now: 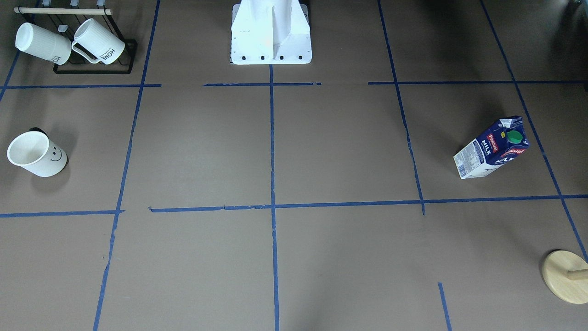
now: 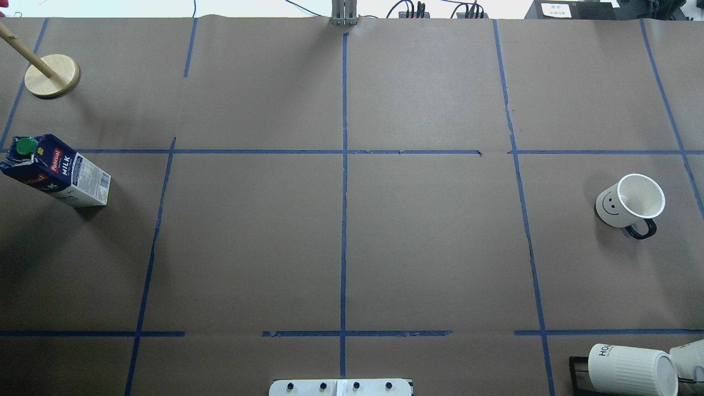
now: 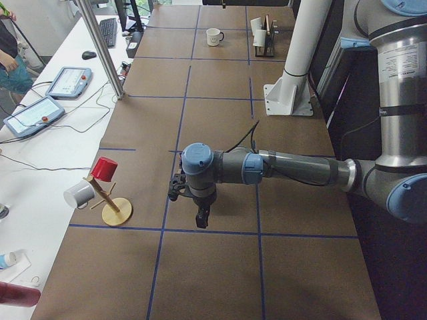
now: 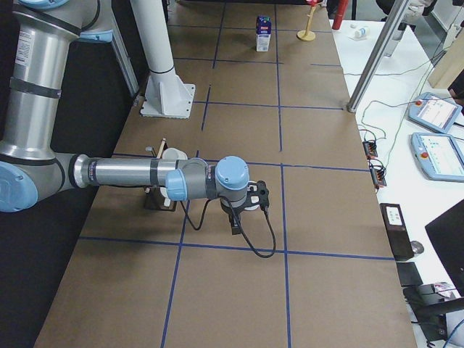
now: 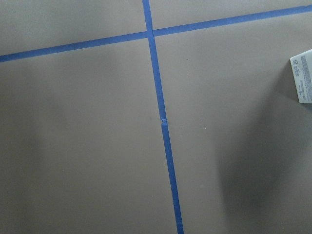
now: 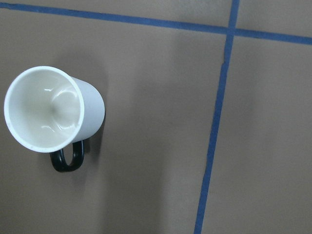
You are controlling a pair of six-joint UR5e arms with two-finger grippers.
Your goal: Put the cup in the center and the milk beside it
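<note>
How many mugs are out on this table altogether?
5: the smiley cup standing alone, a ribbed mug and its twin on the black rack, a red cup and a pale mug on the wooden tree. Others may be hidden.

Eight things stood on the counter point(image 1: 340, 151).
One end held one smiley mug point(image 1: 36, 154), two ribbed mugs point(image 1: 43, 43) point(image 1: 98, 41) and one rack point(image 1: 92, 70); the other held one milk carton point(image 1: 491, 148) and one wooden stand point(image 1: 562, 276) with two cups point(image 3: 104, 169) point(image 3: 79, 195).
</note>
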